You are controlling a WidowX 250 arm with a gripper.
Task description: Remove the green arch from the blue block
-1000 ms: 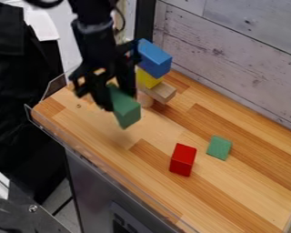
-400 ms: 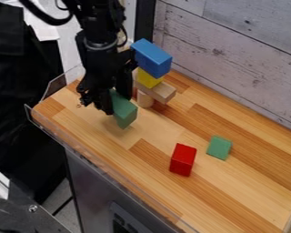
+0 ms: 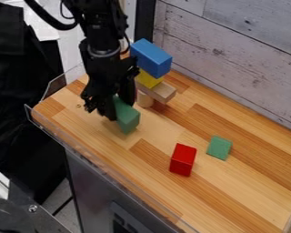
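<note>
The gripper (image 3: 113, 113) hangs low over the left part of the table, shut on a green block (image 3: 127, 119) that is close to the wooden surface; whether it touches the wood I cannot tell. This green piece has a long shape, and its upper end is hidden by the fingers. Behind and to the right, the blue block (image 3: 150, 58) lies on top of a stack, with nothing on it. Beneath it are a yellow block (image 3: 149, 80), a plain wooden block (image 3: 160, 92) and a wooden cylinder (image 3: 145, 99).
A red block (image 3: 183, 159) and a smaller green block (image 3: 219, 148) lie on the wooden tabletop (image 3: 245, 182) at the right of centre. A clear low guard (image 3: 99, 163) runs along the left edge. A whitewashed plank wall (image 3: 233, 54) stands behind.
The gripper has come down with the green block, which now sits lower and nearer the table. The stack, the red block and the small green block have stayed put.
</note>
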